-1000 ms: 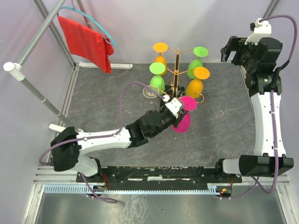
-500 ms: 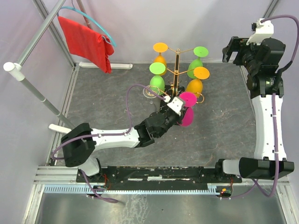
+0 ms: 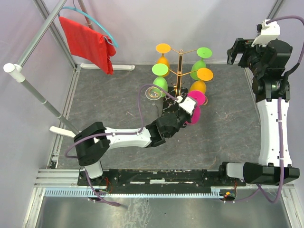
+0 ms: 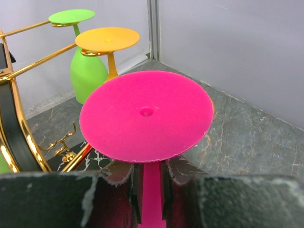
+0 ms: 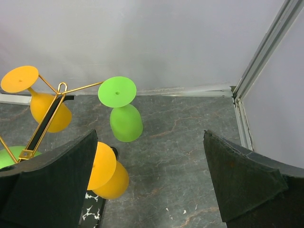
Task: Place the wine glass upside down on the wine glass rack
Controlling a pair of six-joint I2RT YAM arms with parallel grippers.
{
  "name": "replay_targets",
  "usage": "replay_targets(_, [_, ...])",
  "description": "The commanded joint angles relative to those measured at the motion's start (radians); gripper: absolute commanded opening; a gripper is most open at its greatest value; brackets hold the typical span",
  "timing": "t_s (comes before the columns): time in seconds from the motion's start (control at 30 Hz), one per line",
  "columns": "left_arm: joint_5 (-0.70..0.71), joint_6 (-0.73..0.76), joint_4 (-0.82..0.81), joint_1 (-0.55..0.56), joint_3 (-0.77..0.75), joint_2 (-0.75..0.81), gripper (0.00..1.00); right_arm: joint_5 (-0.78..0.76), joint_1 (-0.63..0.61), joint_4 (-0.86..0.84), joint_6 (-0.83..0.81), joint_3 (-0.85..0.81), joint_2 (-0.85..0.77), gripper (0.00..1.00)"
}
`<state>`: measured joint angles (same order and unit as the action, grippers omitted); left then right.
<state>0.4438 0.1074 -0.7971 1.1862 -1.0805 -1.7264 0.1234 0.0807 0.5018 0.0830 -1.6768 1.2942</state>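
Note:
My left gripper (image 3: 188, 107) is shut on the stem of a pink wine glass (image 3: 195, 99), held upside down with its round foot (image 4: 145, 115) on top. The glass sits at the near right side of the gold wire rack (image 3: 179, 66), beside a hanging orange glass (image 3: 198, 88). In the left wrist view the stem (image 4: 151, 192) is pinched between the fingers, and a gold arm (image 4: 76, 159) of the rack lies just to the left. Orange and green glasses (image 4: 90, 66) hang upside down on the rack. My right gripper (image 3: 236, 50) is open and empty, high at the far right.
A clear glass (image 3: 152, 92) hangs upside down left of the rack's black marble base (image 4: 99, 159). A red cloth (image 3: 88, 42) hangs on a hanger at the far left. Grey walls and metal frame posts (image 5: 263, 50) close the back and sides.
My left gripper has carried the pink glass away from me, toward the rack, and turned it more upright. The right arm has shifted slightly.

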Motion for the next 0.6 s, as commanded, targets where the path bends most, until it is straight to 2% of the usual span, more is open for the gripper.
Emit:
replay_targets(0.0, [0.01, 0.062, -0.051, 0.001, -0.076, -0.033, 0.03, 0.007, 0.006, -0.017, -0.013, -0.009, -0.029, 1.0])
replay_targets(0.23, [-0.043, 0.066, -0.037, -0.007, -0.128, -0.076, 0.03, 0.003, 0.009, -0.017, -0.021, -0.006, -0.034, 1.0])
replay_targets(0.37, [-0.157, 0.067, -0.065, -0.011, -0.136, -0.101, 0.03, 0.007, 0.01, -0.015, -0.026, -0.008, -0.033, 1.0])
replay_targets(0.57, [-0.236, 0.058, -0.058, -0.01, -0.141, -0.119, 0.03, -0.002, 0.01, -0.003, -0.043, -0.013, -0.033, 1.0])
